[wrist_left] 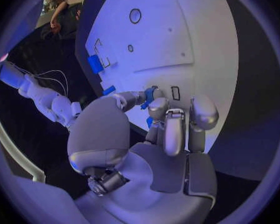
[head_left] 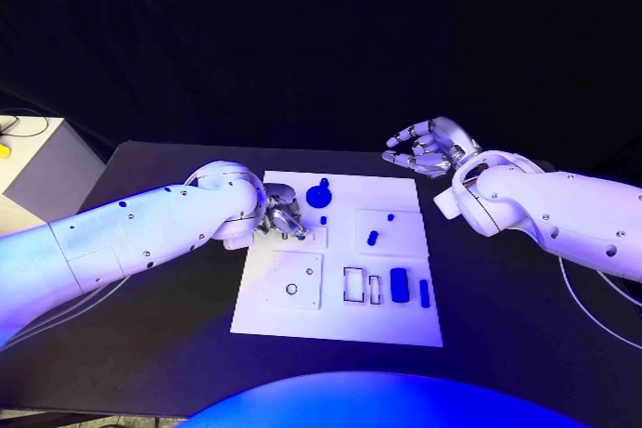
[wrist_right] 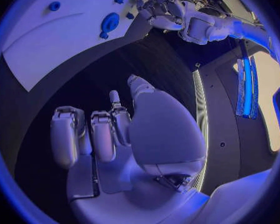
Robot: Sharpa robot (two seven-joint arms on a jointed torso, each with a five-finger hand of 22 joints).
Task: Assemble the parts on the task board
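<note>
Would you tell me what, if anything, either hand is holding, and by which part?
The left hand pinches a small blue part between fingertips over the task board; which end cannot be told. The right hand holds nothing.

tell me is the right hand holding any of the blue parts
No. The right hand hangs over bare black table with nothing between its fingers, off the task board.
</note>
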